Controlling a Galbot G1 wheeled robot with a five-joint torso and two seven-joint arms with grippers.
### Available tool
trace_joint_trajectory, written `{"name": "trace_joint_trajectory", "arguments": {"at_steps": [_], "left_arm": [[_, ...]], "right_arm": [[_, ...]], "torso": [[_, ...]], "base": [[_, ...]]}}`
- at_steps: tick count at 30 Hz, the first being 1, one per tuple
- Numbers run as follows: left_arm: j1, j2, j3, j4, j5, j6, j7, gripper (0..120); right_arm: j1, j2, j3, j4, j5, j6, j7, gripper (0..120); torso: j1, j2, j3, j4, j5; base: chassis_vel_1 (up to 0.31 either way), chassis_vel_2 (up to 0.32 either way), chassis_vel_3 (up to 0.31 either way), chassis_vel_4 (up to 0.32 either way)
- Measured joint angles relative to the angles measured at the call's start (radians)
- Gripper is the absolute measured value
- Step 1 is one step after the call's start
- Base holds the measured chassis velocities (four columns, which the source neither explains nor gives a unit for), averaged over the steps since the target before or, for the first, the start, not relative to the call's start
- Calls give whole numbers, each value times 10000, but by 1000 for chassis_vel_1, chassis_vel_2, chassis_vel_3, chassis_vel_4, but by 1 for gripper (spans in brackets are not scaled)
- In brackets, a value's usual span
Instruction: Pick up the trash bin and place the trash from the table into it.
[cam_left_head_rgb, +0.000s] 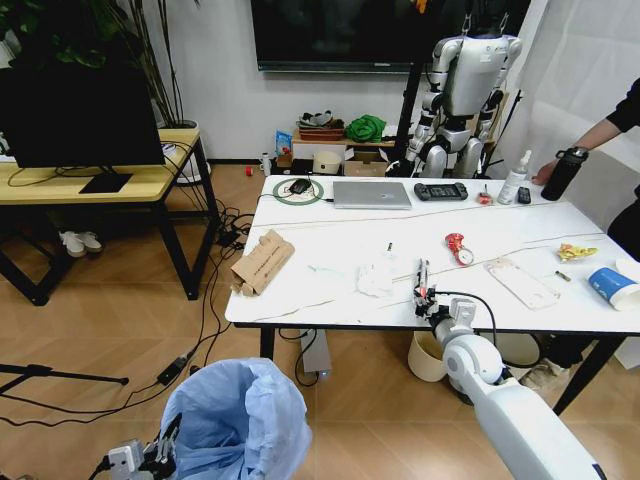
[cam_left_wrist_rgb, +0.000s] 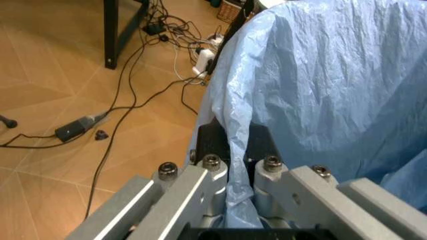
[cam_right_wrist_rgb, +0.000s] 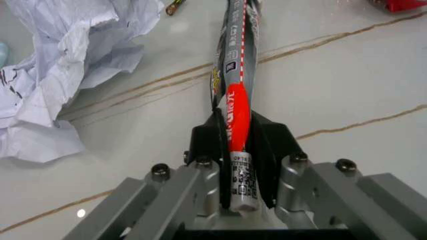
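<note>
Where the head view takes in the room, we find the table, white with thin dark veins, standing across the middle of the floor on black legs, with a wooden desk off to its left carrying a dark monitor. Below the table's near edge and to the left, we note the trash bin, lined with a crinkled light-blue bag that spills over its rim. We record the left gripper closed on a fold of that bag at the bin's rim, its black pads pinching the plastic between them; in the head view the same gripper sits at the bin's lower left side. On the tabletop we observe a laptop and a game controller along the far edge, and torn brown cardboard lying at the left end. Crumpled white tissue rests near the middle, just beside the right gripper. A clear plastic sheet lies toward the right, a blue-and-white paper cup on its side at the right end, a red wrapper farther back, and a yellow wrapper beyond the sheet. We find the right gripper low over the near edge of the table, its jaws clamped on a long, thin red-and-silver wrapper that stretches forward along the marble surface.
</note>
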Motion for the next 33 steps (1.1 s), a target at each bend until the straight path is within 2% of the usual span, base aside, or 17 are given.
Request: {"name": "trace_joint_trajectory", "arguments": {"at_steps": [3, 9, 11, 13, 17, 19, 21, 23, 24, 26, 30, 31, 33], "left_arm": [[-6, 23, 28, -53, -6, 1, 15, 0], [-65, 81, 177, -178, -198, 180, -86, 0], [-163, 172, 366, -250, -671, 509, -339, 0], [-192, 213, 401, -251, -763, 577, -397, 0], [-473, 675, 520, -383, -1237, 1075, -798, 0], [-503, 748, 529, -416, -1266, 1123, -850, 0], [-602, 1172, 583, -570, -1394, 1320, -1069, 0], [-747, 1801, 594, -648, -1525, 1546, -1361, 0], [-747, 1801, 594, -648, -1525, 1546, -1361, 0], [-846, 2191, 582, -647, -1575, 1614, -1458, 0], [-820, 2351, 564, -605, -1676, 1655, -1490, 0], [-820, 2351, 564, -605, -1676, 1655, -1490, 0], [-834, 2312, 540, -552, -1689, 1655, -1507, 0]], "right_arm": [[-105, -31, 126, 132, 52, 89, -14, 0], [-478, -135, 465, 595, 116, 571, -226, 0], [-794, -353, 849, 1168, 495, 1766, -1186, 0], [-864, -446, 917, 1307, 663, 1999, -1464, 0], [-1110, -1074, 705, 2333, 1641, 3044, -3064, 0], [-1105, -1127, 627, 2402, 1689, 3132, -3192, 0], [-1004, -1351, 134, 2647, 1830, 3584, -3880, 0], [-694, -1640, -776, 2763, 1851, 4263, -5166, 0], [-694, -1640, -776, 2763, 1851, 4263, -5166, 0], [-250, -1720, -1805, 2770, 1849, 4771, -6165, 0], [775, -1425, -3705, 2612, 1940, 5134, -7117, 0], [775, -1425, -3705, 2612, 1940, 5134, -7117, 0], [1318, -1235, -4638, 2445, 1958, 5223, -7419, 0]], "torso": [[0, -1, 0, 0, 5], [0, -2, 0, -1, 5], [0, -2, -1, -1, 2], [-1, -2, -1, -2, 2], [-2, -2, -2, -3, 0], [-2, -2, -2, -2, 2], [-2, -2, -1, -1, 3], [-2, -3, -1, 0, 2], [-2, -3, -1, 0, 2], [-1, -3, -1, -2, 1], [-2, -3, -1, 0, 0], [-2, -3, -1, 0, 0], [-1, -4, -1, 1, 1]], "base": [[0, 0, 0, 0], [0, 0, 0, 0], [0, 0, 0, 0], [0, 0, 0, 0], [0, 0, 0, 0], [0, 0, 0, 0], [0, 0, 0, 0], [0, 0, 0, 0], [0, 0, 0, 0], [0, 0, 0, 0], [0, 0, 0, 0], [0, 0, 0, 0], [0, 0, 0, 0]]}}
